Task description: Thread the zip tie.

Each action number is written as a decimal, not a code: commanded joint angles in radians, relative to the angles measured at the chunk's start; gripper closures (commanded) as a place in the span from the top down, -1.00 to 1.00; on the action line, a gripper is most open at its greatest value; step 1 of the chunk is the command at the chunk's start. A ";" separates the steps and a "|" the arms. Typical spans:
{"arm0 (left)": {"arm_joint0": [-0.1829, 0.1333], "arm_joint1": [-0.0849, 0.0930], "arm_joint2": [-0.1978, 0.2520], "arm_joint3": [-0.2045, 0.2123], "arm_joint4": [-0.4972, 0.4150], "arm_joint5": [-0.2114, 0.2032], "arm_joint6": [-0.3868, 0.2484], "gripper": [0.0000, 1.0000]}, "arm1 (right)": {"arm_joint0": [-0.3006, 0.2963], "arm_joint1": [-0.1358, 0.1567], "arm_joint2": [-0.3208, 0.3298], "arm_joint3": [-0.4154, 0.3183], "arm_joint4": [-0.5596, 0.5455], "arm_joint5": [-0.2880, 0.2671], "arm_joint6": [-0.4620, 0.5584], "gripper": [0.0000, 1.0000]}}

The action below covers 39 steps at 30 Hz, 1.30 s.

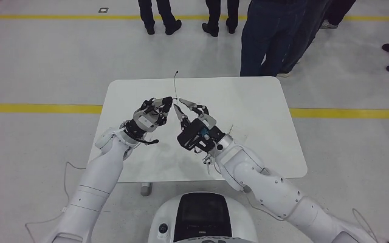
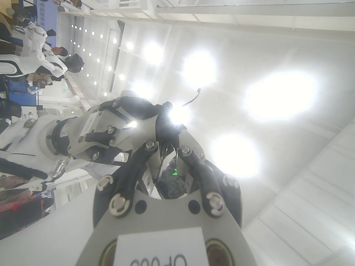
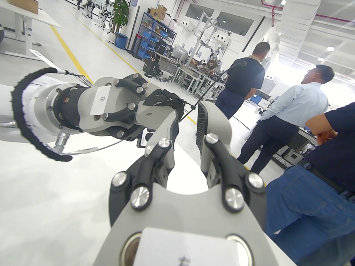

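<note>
- Grey metal with black linkages, the two-fingered left gripper (image 1: 168,100) is clenched on the thin black plastic zip tie (image 1: 175,85), pinching it near its lower end.
- Its twin, the grey-and-black two-fingered right gripper (image 1: 180,104), is released. Its jaws are apart, and its tips sit just beside the left gripper's tips.
- By count there are two grippers, one zip tie and one white rounded-rectangle table (image 1: 255,146).
- In the top view the tie rises from the left gripper's tips and points away from the robot. It hangs over the far half of the table, and its free end reaches the far edge.
- The right wrist view makes plain the gap between the right gripper's black ribbed pads (image 3: 200,125). The tie runs as a slanted line from the left gripper's fingertips across that gap. Whether it lies between the right fingers or beyond them cannot be told.
- In the left wrist view bright glare covers the left fingertips — the pinch itself is washed out there. The tie's curved free end comes out past the glare and ends in a small bent tip.
</note>
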 commanded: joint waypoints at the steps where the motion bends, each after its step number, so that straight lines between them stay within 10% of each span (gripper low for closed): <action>1: 0.000 0.000 0.000 0.000 0.000 0.000 0.000 -1.00 | 0.000 -0.001 0.000 0.000 0.000 0.001 0.001 -0.80; 39: 0.000 0.000 0.000 0.000 0.000 0.000 0.000 -1.00 | -0.033 0.050 0.040 -0.028 0.000 -0.003 0.031 -1.00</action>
